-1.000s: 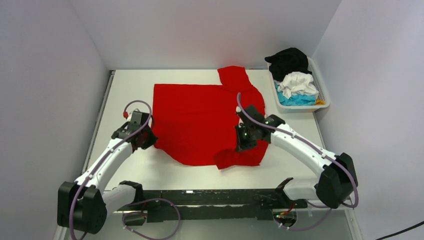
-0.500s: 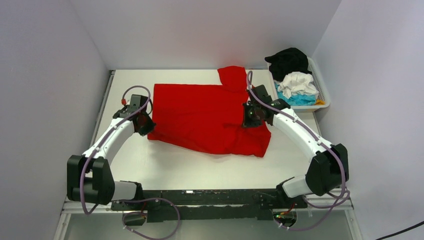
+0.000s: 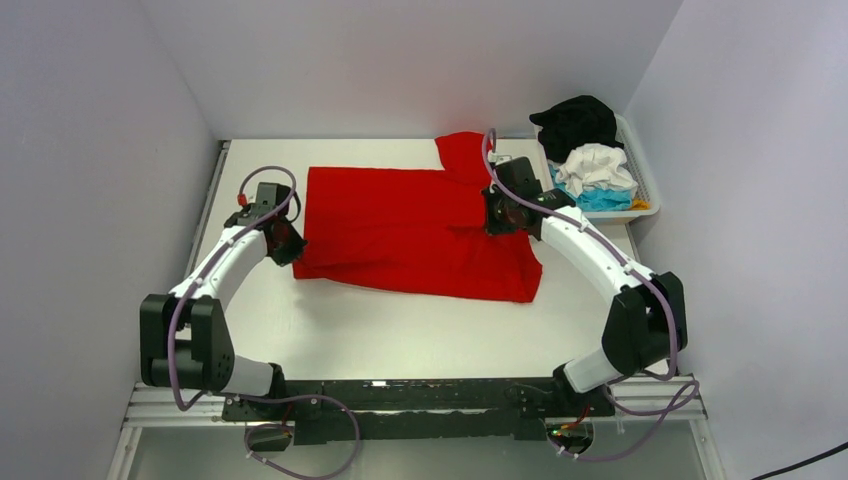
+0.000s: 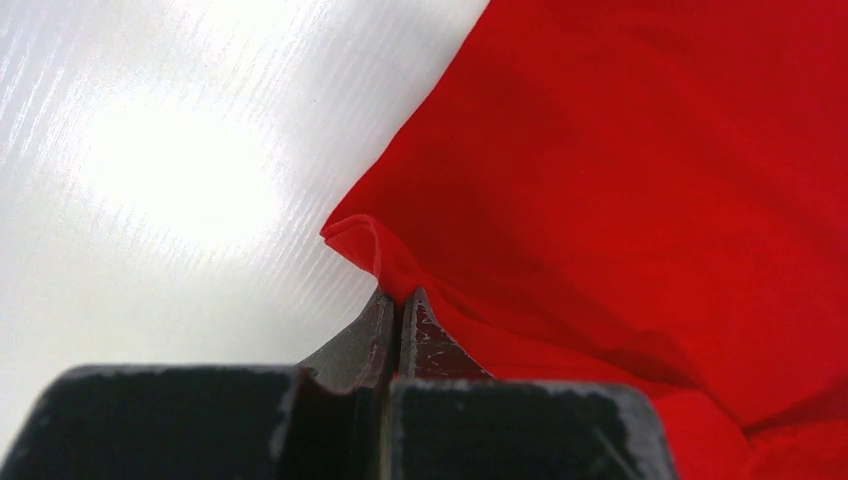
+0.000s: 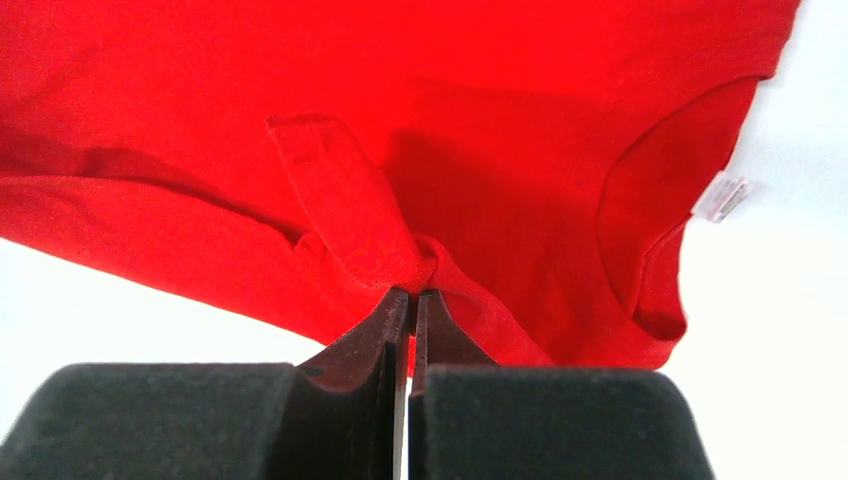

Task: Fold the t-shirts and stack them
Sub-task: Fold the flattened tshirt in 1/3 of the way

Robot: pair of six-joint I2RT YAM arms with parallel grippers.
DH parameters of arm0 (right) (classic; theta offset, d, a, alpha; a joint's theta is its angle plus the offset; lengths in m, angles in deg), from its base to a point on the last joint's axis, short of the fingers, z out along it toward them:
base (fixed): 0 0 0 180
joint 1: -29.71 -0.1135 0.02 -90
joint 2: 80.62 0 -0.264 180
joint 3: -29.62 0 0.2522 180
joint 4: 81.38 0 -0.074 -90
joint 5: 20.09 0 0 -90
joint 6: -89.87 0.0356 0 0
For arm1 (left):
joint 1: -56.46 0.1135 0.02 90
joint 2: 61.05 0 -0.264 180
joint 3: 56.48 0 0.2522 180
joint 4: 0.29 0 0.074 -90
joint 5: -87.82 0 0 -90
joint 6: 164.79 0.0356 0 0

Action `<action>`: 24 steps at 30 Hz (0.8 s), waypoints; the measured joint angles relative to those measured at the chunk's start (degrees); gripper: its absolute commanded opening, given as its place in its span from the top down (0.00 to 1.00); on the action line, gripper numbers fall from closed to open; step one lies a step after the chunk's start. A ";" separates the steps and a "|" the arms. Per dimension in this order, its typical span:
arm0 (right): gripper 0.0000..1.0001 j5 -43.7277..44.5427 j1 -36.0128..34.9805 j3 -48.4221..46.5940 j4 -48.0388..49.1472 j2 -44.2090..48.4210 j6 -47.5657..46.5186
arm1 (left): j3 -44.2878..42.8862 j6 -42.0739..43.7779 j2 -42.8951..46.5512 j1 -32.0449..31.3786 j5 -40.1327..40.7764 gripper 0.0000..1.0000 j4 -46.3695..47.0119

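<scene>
Left wrist view shows left gripper [image 4: 398,300] pinching red t-shirt [image 4: 620,180]; right gripper [image 5: 412,298] likewise.

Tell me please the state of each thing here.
red t-shirt: on table, partly folded, pinched at both sides.
left gripper: shut on red t-shirt's edge.
right gripper: shut on red t-shirt's fold.
basket: upright, holding unfolded shirts.
black shirt: crumpled, at basket's far end.
white shirt: crumpled, in basket's middle.
turquoise shirt: crumpled, mostly covered.
</scene>
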 measured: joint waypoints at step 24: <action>0.36 5.29 4.04 -6.73 11.26 -15.39 -6.84 | -3.98 1.27 -9.64 2.54 2.51 0.01 4.39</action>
